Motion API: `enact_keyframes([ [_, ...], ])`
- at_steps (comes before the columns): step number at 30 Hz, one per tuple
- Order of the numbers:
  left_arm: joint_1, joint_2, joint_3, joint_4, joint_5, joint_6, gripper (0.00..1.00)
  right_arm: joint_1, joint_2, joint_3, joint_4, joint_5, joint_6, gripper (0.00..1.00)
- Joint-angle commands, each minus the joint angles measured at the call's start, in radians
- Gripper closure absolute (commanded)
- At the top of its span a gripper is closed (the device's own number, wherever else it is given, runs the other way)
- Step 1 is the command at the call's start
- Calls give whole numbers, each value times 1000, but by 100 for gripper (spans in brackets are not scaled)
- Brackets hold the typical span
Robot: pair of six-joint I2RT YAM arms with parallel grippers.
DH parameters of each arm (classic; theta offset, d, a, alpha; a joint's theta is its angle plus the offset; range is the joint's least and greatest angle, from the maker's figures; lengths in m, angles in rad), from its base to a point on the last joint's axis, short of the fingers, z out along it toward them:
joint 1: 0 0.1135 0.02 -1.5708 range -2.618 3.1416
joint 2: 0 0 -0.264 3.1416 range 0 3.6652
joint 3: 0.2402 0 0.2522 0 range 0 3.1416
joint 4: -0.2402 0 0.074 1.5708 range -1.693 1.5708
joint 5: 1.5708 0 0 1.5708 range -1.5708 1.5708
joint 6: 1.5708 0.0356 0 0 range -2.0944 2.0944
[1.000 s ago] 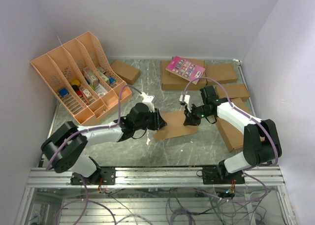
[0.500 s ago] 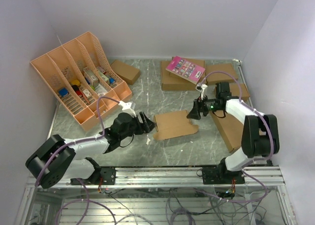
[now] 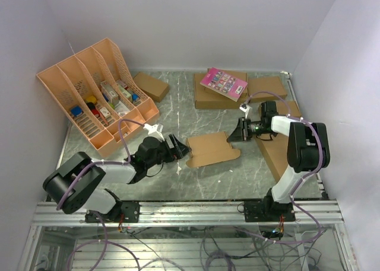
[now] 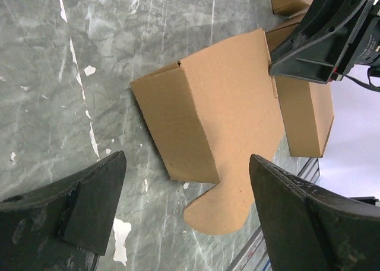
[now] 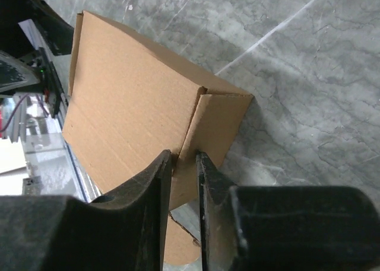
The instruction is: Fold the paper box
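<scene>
Far left: orange file rack [image 3: 95,93] against the left wall, with small packets [image 3: 113,96] in its slots. Their print is too small to read. A small brown box [image 3: 150,86] sits just behind the rack's right end, plain faces.

Left gripper [image 3: 178,149]: low near the table [image 3: 196,182], pointing at the left end of the box. Claw spread wide, nothing in it. In the wrist view its fingers [image 4: 89,206] frame the cardboard but stand apart from it.

Paper box [image 3: 212,149]: mid-table, lying on the grey marbled top between the two grippers. Plain brown cardboard, partly formed. It has a broad top panel and one side wall folded down along a crease. A rounded flap [image 4: 217,209] sticks out above the table off one edge.

Behind it: large flat brown box [image 3: 208,96] with a pink card [image 3: 223,83] lying askew on top. The card shows a grid of small pictures, text unreadable.

Right gripper [image 3: 232,137]: at the right end of the paper box, tips on the crease where the end panel meets the top. Claw narrow, only a thin slit between the fingers [image 5: 148,211]. It has a cardboard edge between its fingers in the wrist view.

Far right: more plain brown boxes [image 3: 267,87] along the right wall.
</scene>
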Motion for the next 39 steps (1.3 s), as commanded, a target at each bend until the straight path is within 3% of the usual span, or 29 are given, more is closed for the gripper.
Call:
enact_keyframes([
  [1,10,62,-10,152,52,-42,4,-22,50,14,1,28,-2,80],
  [10,9,141,24,182,81,-72,2,-56,93,16,-5,26,2,87],
  [18,9,241,25,356,98,-129,1,-72,102,19,-13,14,-6,88],
  [24,6,278,65,361,97,-145,2,-72,105,23,-21,8,-17,88],
  [27,6,297,72,378,93,-169,9,-72,104,31,-38,-4,-42,86],
  [32,6,321,72,413,88,-212,33,-72,84,36,-50,-21,-65,81],
  [39,6,302,78,401,75,-246,49,-71,59,57,-92,-24,-110,72],
])
